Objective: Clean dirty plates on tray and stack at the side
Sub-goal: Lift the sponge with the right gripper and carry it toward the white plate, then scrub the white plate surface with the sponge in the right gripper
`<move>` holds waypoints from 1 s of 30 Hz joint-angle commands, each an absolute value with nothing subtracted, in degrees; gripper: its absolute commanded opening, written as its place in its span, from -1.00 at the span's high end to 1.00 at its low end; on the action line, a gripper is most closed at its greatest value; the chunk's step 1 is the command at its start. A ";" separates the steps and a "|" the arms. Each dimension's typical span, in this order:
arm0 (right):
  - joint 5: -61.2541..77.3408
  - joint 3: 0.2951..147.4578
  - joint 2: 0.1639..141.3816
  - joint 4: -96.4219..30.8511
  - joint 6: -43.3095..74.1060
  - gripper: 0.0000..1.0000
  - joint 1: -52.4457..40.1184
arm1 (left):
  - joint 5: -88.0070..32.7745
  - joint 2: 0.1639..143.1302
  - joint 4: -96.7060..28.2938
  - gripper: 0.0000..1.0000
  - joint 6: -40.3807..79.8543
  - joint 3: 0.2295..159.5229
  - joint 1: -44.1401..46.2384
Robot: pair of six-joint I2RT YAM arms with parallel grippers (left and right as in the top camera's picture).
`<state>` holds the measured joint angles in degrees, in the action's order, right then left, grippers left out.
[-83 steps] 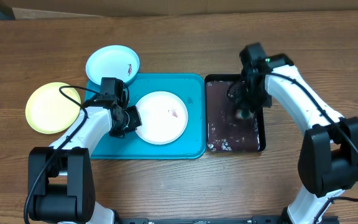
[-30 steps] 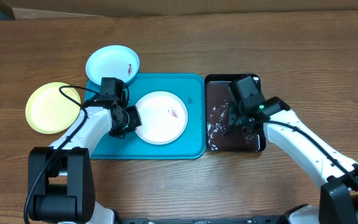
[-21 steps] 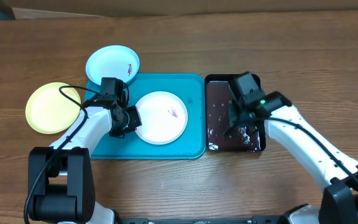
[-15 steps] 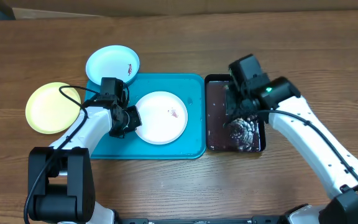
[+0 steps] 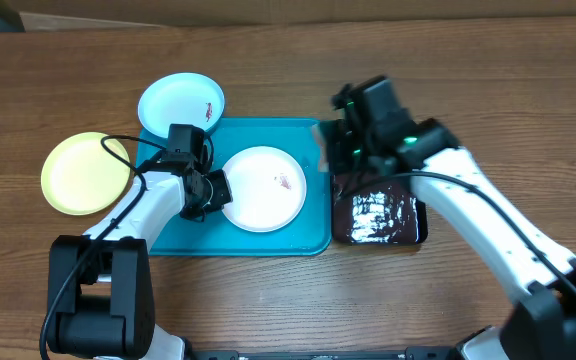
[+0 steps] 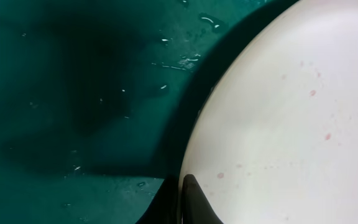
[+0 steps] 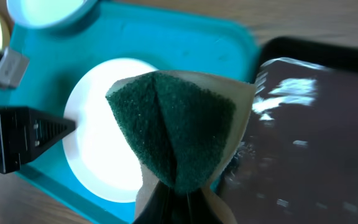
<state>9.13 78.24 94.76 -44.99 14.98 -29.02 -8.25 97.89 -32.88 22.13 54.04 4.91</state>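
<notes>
Plates first: where do we find them?
— We see the white plate (image 5: 263,188) lying flat in the middle of the turquoise tray (image 5: 288,240), with a small reddish stain (image 5: 281,181) right of its centre. The blue-rimmed plate (image 5: 180,103), also stained, overlaps the tray's far left corner. The yellow-green plate (image 5: 83,173) sits on the desk (image 5: 468,60), just beside the tray's left edge.
— And what do we make of the left pincer (image 5: 218,190)?
— We read it as clamped on the white plate's left rim; the wrist view shows a dark fingertip (image 6: 191,199) lying over that rim.
— And the right pincer (image 7: 174,202)?
— We see it squeezed tight on a folded green sponge (image 7: 173,127), raised over the tray's right edge, between the white plate and the wet black tray (image 5: 378,220).
</notes>
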 commanded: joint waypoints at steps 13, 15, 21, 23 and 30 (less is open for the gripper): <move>-1.50 79.59 112.22 -34.04 14.98 0.93 -40.10 | -7.27 97.38 -32.69 0.90 21.45 54.85 5.41; -1.78 79.59 112.81 -33.26 14.96 0.93 -40.12 | -7.25 97.38 -32.69 0.90 21.45 54.85 5.41; -3.20 79.59 114.93 -30.92 14.98 0.93 -40.12 | -7.27 97.38 -32.69 0.90 21.45 54.85 5.41; -3.18 79.57 115.85 -30.89 14.96 0.93 -40.12 | -7.27 97.38 -32.71 0.90 21.45 54.85 5.41; -3.11 79.57 118.21 -30.70 15.03 0.69 -40.12 | -7.25 97.38 -32.71 0.91 21.43 54.85 5.41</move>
